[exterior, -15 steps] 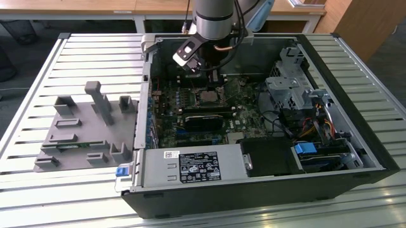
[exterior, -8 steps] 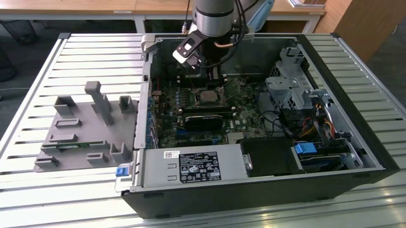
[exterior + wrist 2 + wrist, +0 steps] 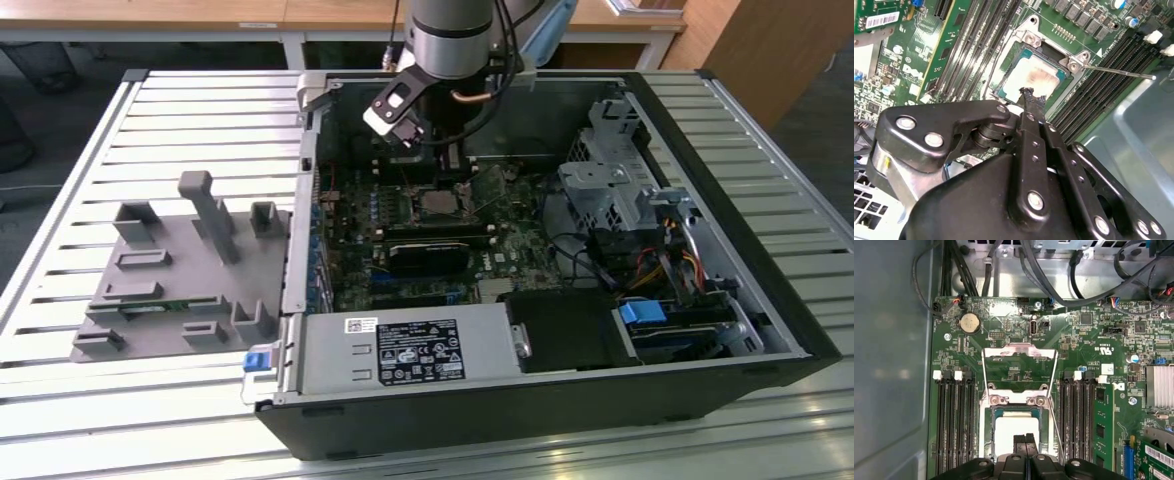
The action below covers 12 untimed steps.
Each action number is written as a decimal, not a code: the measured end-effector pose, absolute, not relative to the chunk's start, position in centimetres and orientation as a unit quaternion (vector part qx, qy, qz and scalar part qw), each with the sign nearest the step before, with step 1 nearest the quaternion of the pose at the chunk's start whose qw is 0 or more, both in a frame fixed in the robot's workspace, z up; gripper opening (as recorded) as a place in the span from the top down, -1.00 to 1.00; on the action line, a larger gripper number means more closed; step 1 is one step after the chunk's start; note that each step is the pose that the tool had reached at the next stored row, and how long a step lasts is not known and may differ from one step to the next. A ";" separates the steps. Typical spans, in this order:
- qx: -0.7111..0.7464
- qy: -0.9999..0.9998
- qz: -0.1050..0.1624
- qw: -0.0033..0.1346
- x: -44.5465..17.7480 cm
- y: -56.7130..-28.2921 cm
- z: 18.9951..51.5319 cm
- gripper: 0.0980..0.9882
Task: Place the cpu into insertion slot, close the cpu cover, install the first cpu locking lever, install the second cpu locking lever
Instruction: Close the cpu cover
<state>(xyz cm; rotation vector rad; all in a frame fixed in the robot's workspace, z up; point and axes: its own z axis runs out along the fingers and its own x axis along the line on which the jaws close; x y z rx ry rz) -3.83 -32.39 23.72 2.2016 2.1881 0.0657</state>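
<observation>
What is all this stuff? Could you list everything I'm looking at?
computer case: one, black, open, lying on the slatted table.
circuit board: one, green, inside the case.
cpu: one, silvery-grey, mid-board.
cpu cover: one, silvery frame, standing open beside the cpu.
locking levers: two, thin silvery wire, either side of the cover.
coin battery: one, silvery, on the board.
power supply: one, silvery box, at the case's near edge.
holder tray: one, grey, on the table at the exterior view's left.
cables: several, black, past the board's edge.
robot arm: one, silvery-grey, above the case.
gripper: one, black, fingers shut, tip at the cpu.
</observation>
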 end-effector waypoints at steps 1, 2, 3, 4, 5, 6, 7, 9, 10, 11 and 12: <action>0.709 0.705 0.022 0.017 -3.8 -32.4 23.8 0.98; 0.709 0.705 0.022 0.016 -3.8 -32.4 24.0 0.98; 0.709 0.705 0.022 0.016 -3.8 -32.4 24.2 0.98; 0.709 0.705 0.023 0.015 -3.8 -32.4 24.6 0.98; 0.709 0.705 0.024 0.014 -3.8 -32.4 24.9 0.98; 0.709 0.705 0.024 0.013 -3.8 -32.4 25.3 0.98; 0.709 0.704 0.025 0.012 -3.8 -32.4 25.6 0.98; 0.709 0.704 0.029 0.008 -3.8 -32.4 25.9 0.98; 0.709 0.704 0.034 0.003 -3.8 -32.4 25.9 0.98; 0.709 0.704 0.041 -0.003 -3.8 -32.4 26.0 0.98; 0.709 0.704 0.047 -0.010 -3.7 -32.4 26.0 0.98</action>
